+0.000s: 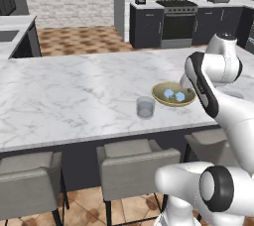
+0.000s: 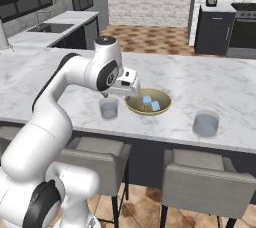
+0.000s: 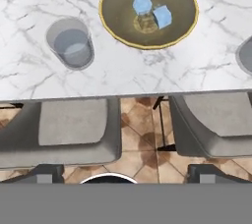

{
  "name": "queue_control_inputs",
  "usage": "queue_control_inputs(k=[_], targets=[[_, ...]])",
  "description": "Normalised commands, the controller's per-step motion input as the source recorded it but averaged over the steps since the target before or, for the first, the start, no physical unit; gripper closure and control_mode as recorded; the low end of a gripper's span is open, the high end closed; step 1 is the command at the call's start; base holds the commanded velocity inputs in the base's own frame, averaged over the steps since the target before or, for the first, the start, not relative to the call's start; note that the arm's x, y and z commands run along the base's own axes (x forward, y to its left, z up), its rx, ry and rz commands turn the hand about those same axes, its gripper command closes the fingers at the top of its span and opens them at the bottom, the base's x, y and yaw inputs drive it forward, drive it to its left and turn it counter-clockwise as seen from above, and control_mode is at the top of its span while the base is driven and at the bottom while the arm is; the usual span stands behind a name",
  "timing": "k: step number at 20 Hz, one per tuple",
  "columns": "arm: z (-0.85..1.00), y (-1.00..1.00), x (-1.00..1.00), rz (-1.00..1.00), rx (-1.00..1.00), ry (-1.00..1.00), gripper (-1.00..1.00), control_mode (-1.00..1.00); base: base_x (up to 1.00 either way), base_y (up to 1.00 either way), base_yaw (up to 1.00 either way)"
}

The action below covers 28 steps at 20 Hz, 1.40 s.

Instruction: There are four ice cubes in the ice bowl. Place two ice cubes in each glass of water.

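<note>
At the near counter edge, above the stools (image 2: 95, 154), the gripper (image 2: 131, 88) is held with its jaws spread wide and nothing between them, just short of the bowl's near-left rim. On the marble counter (image 1: 74, 96) just beyond the edge, the left glass (image 2: 108, 108) stands beside the bowl (image 2: 165, 103), apart from it; the right glass (image 2: 206, 124) stands well apart on the other side. In the hand view the left glass (image 3: 70, 42) appears to hold water alone, with no cube to be made out in it; the right glass is cut off at that view's edge, so its contents cannot be told. Two cubes (image 3: 151, 12) are seen side by side near the middle of the bowl (image 3: 110, 19), with perhaps a third beneath them, too faint to tell. The task is judged barely begun or midway: every cube seen is yet to be moved.
</note>
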Motion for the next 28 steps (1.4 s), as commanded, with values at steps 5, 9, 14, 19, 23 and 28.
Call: queue_control_inputs(k=[5,9,14,19,23,28], targets=[[-0.02,-0.03,0.07,0.12,0.0,0.0,-1.0,-1.0,0.0,0.0,0.0],[-0.11,0.0,0.14,0.1,0.0,-0.05,-1.0,-1.0,0.0,0.0,0.0],[-0.22,0.0,0.17,0.1,0.0,-0.08,-1.0,-1.0,0.0,0.0,0.0],[-0.25,-0.04,0.22,0.07,0.0,-0.09,-1.0,-1.0,0.0,0.0,0.0],[-0.1,-0.11,0.28,0.06,0.0,-0.03,-1.0,-1.0,0.0,0.0,0.0],[0.0,-0.1,0.32,0.05,0.0,0.0,-1.0,-1.0,0.0,0.0,0.0]])
